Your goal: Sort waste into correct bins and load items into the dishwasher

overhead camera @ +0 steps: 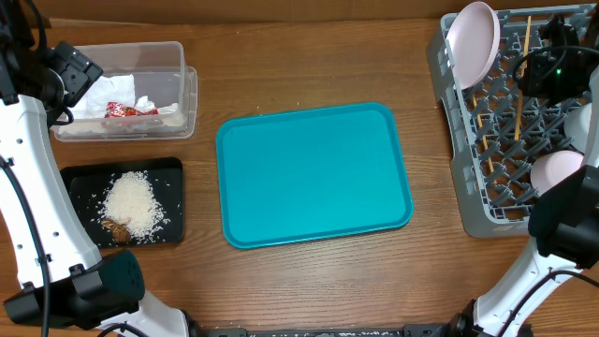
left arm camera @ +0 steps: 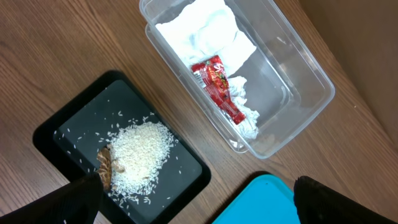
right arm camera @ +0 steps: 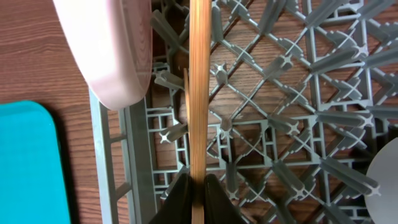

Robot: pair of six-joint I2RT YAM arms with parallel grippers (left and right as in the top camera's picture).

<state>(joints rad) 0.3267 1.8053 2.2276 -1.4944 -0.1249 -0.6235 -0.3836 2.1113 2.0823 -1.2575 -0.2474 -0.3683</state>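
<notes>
The clear tub (overhead camera: 182,98) at the back left holds white napkins (left arm camera: 205,31) and a red wrapper (left arm camera: 217,84). The black tray (overhead camera: 75,183) holds rice (overhead camera: 131,204) and brown scraps (left arm camera: 104,165). My left gripper (left arm camera: 199,199) hangs open and empty above the clear tub. The grey dish rack (overhead camera: 468,201) at the right holds a pale pink bowl (overhead camera: 473,42) on edge, a second pale bowl (overhead camera: 559,168) and chopsticks (overhead camera: 518,126). My right gripper (right arm camera: 198,193) is shut on a wooden chopstick (right arm camera: 199,93) over the rack lattice (right arm camera: 280,124), beside the pink bowl (right arm camera: 112,50).
A big teal serving tray (overhead camera: 314,173) lies mid-table with nothing on it; its corner shows in the left wrist view (left arm camera: 261,202) and its edge in the right wrist view (right arm camera: 25,162). A pale round rim (right arm camera: 385,171) shows at the rack's right side.
</notes>
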